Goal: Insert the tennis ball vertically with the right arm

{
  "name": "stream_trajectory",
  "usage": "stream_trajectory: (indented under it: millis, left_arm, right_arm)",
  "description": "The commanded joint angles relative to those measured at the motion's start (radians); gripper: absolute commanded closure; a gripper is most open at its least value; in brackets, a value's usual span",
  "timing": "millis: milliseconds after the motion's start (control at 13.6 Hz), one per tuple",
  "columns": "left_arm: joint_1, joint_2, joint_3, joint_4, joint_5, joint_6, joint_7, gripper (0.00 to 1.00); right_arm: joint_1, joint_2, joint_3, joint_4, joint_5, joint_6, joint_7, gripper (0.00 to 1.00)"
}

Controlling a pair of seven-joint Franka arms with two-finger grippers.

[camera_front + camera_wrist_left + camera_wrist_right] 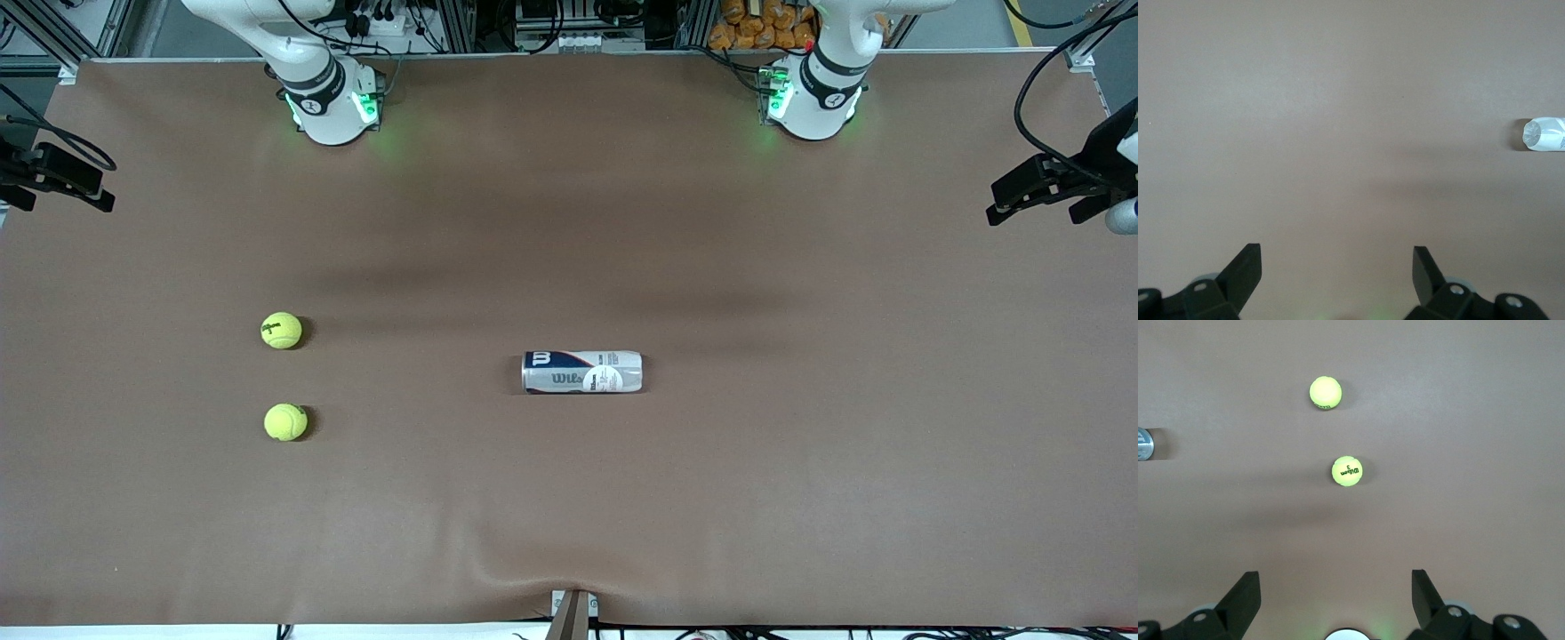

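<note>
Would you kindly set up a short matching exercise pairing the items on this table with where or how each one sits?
Things:
1. white and blue cylindrical tennis ball can
2. yellow tennis ball with a black mark
3. plain yellow tennis ball
4. right claw

States:
A. nearest the front camera
B. open, above the brown table
C. lying on its side
D. between the plain ball and the right arm's base

Pairs: 1-C, 2-D, 3-A, 4-B

White arms, black hands (1337, 280)
</note>
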Motion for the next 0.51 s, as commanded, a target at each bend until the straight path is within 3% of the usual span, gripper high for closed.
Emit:
stream_trajectory:
  millis: [0, 441]
  left_arm:
    - [-0.002, 0.011, 0.009, 0.029, -0.009, -0.025, 0.015, 0.00]
    - [0.012, 0.028, 0.018, 0.025, -0.033, -0.030, 0.015, 0.00]
  right_arm:
    - [-0.004, 0.013, 0.003, 0.023, -0.018, -0.006, -0.011, 0.00]
    - [-0.012, 0.013, 0.003, 0.020, -0.015, -0.009, -0.006, 0.00]
